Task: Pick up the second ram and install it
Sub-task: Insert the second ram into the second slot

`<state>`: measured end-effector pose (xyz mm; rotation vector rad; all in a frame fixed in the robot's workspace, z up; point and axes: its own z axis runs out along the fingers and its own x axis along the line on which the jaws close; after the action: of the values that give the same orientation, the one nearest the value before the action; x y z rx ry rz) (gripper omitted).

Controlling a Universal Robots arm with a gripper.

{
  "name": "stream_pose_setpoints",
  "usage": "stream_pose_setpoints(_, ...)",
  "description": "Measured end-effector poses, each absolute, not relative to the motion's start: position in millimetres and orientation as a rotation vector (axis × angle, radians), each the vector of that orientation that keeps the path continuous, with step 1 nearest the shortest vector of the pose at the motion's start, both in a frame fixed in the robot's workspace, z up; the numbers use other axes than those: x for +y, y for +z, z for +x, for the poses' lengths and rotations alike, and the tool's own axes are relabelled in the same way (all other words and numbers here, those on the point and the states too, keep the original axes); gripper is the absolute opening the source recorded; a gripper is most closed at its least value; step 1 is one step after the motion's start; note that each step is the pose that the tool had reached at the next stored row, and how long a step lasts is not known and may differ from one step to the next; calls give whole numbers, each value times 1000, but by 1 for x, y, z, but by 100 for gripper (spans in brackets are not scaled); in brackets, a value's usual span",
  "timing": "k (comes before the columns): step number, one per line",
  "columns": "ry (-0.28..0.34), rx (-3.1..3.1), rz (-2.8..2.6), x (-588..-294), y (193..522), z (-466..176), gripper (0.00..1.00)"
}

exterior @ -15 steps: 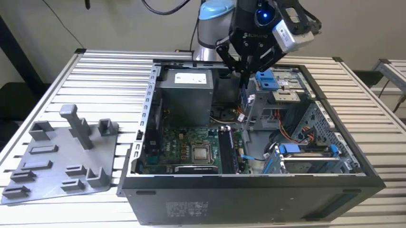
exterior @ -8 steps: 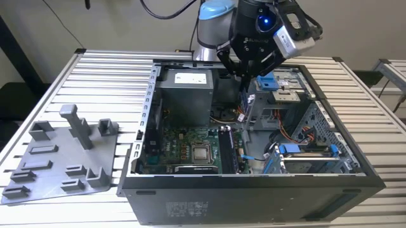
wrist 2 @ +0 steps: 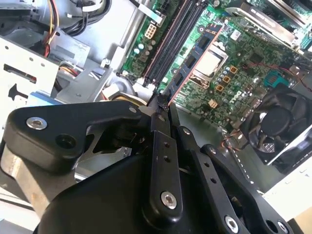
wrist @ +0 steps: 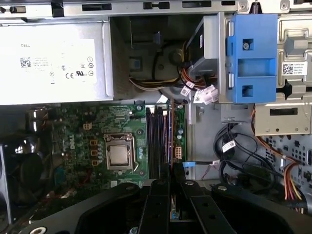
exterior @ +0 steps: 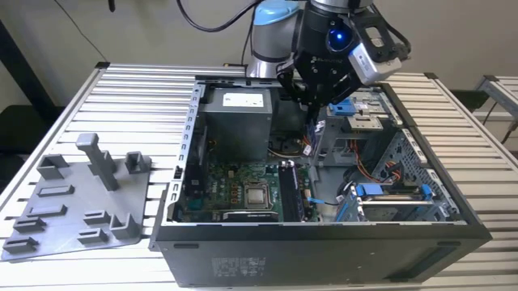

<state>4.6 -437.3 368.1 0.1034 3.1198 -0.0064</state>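
In the exterior view an open computer case (exterior: 324,242) lies on a slatted metal surface (exterior: 145,91), with a grey tray (exterior: 57,218) beside it toward the exterior view's left. The arm reaches down over the case. Its claw (exterior: 311,115) is clamped on the second ram (exterior: 310,130), which hangs from it as a thin dark stick, up off the motherboard (exterior: 235,182) and near the back of the case. The long dark memory slots (exterior: 290,191) lie on the board below.

In the second wrist view the claw (wrist 2: 163,103) has its black fingers (wrist 2: 161,141) pressed together on one end of the second ram (wrist 2: 195,58). The ram is a dark board with a reddish edge, and it points out over the memory slots (wrist 2: 168,46) and the processor socket (wrist 2: 210,61). A round black fan (wrist 2: 278,122) sits further off.

In the first wrist view the claw (wrist: 171,174) grips the second ram (wrist: 170,131) edge-on. The ram shows as a narrow line running along the memory slots (wrist: 157,141), on the side away from the processor socket (wrist: 118,155). The silver power supply (wrist: 48,63) and a blue drive clip (wrist: 253,58) lie beyond
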Motion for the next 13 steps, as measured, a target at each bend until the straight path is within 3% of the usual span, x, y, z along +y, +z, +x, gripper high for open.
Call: stream_pose_setpoints(13, -6, 3119, 101, -439, 359, 4, 14)
